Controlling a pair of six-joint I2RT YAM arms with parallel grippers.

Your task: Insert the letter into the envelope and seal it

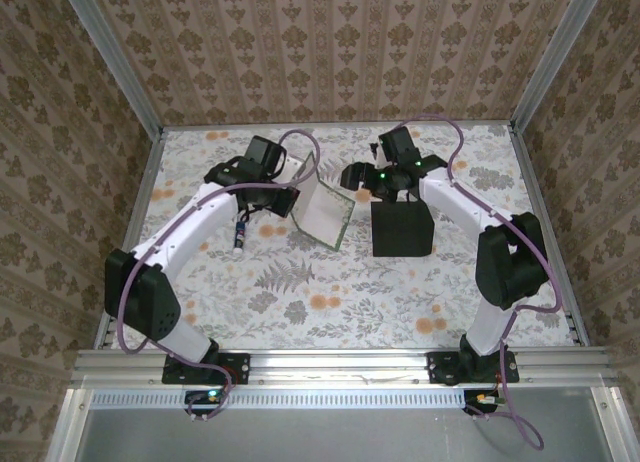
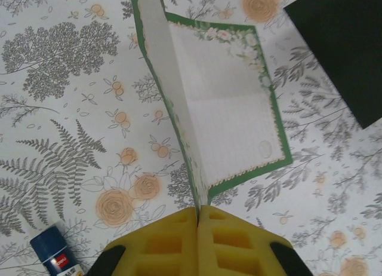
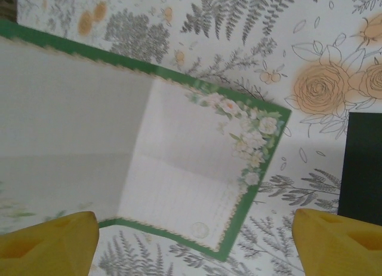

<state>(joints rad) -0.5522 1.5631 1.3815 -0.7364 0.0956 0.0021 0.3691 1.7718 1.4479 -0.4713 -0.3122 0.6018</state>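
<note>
Two arms reach in over a table (image 1: 300, 302) covered with a fern-and-rose patterned cloth. The left gripper (image 2: 197, 213) is closed tight, its yellow fingers (image 2: 167, 240) pressed together on one edge of the letter (image 2: 233, 109). The sheet is creased down the middle. One half hangs steeply from the pinched edge, while the other half spreads out to the side, showing its green border, faint ruled lines and a spray of white flowers in one corner. Whether the lower half rests on the cloth or hangs just above it cannot be told. From above, the letter sits near the middle of the table, turned at an angle like a diamond. The envelope (image 1: 402, 229) lies flat on the cloth just beside it on the right, a narrow strip of cloth showing between them. The right gripper (image 3: 191, 243) hovers near the far edge of the envelope. Its two yellow fingers are spread wide with nothing between them, and its camera looks down on the letter, with a slice of the black envelope at the right edge. A small blue-and-white glue stick (image 2: 54, 258) lies on the cloth to the left of the letter, apart from it.
</note>
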